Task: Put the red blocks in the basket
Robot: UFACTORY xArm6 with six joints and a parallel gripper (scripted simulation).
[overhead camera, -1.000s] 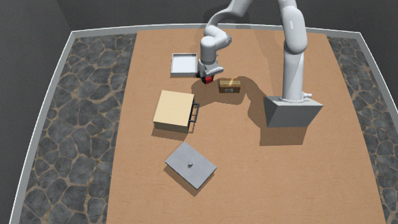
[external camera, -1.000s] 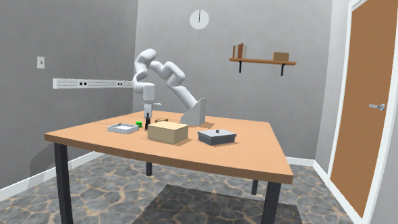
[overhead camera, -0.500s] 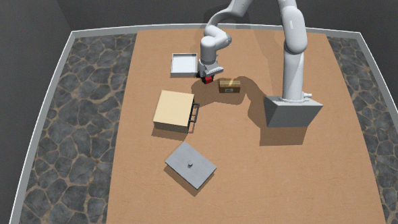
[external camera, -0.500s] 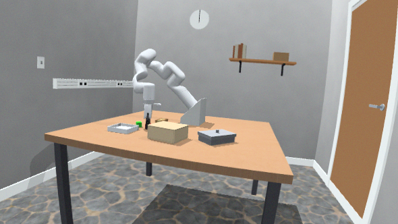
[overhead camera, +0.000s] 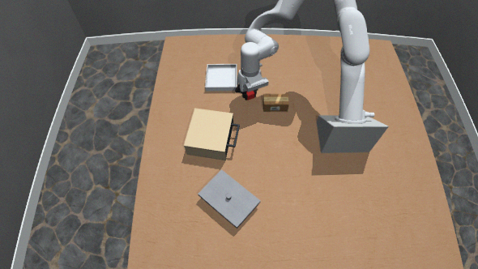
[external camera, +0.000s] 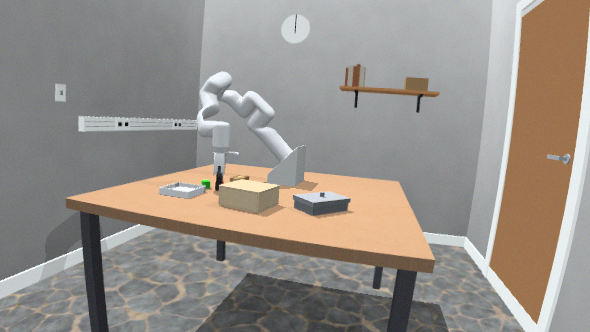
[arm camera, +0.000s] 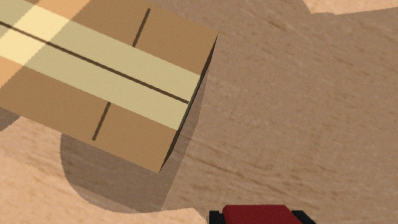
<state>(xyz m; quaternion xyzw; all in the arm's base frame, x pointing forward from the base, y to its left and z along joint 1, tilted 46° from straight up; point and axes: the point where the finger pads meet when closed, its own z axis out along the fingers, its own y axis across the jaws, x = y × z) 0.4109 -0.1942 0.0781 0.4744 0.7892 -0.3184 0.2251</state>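
Leftmost in the view from above, the light wooden cabinet (overhead camera: 209,129) (external camera: 249,195) sits with its drawer looking shut, its dark bar handle (overhead camera: 236,135) facing right. The grey metal box (external camera: 321,204) has its flat lid (overhead camera: 229,198) (external camera: 321,196) on; whether it is fully down I cannot tell. Both stand nearer the viewer than the white shallow basket (overhead camera: 221,77) (external camera: 182,190), whose inside shows no block from above.

The basket is my next goal, I judge: it lies just to the left of my pincer (overhead camera: 249,95) (external camera: 219,186) (arm camera: 262,219), near enough that the carry is short. My pincer is clenched on the red block (overhead camera: 250,95) (arm camera: 260,215), which is low over the counter (overhead camera: 324,211) (external camera: 325,235); I can't tell whether it touches. The basket's near-side wall stands in the way, so I should lift before going left, and let go well inside the rim.

A green block (external camera: 205,184) shows near the basket in the exterior view; I must neither knock it nor take it. Just right of my pincer lies the brown cardboard box (overhead camera: 275,103) (external camera: 239,178) (arm camera: 105,75), its taped top closed, possibly hiding something.

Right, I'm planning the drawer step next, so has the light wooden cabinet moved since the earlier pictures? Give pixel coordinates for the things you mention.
No; the cabinet (overhead camera: 209,129) (external camera: 245,195) sits just as before relative to the metal box (overhead camera: 239,207) (external camera: 321,204).
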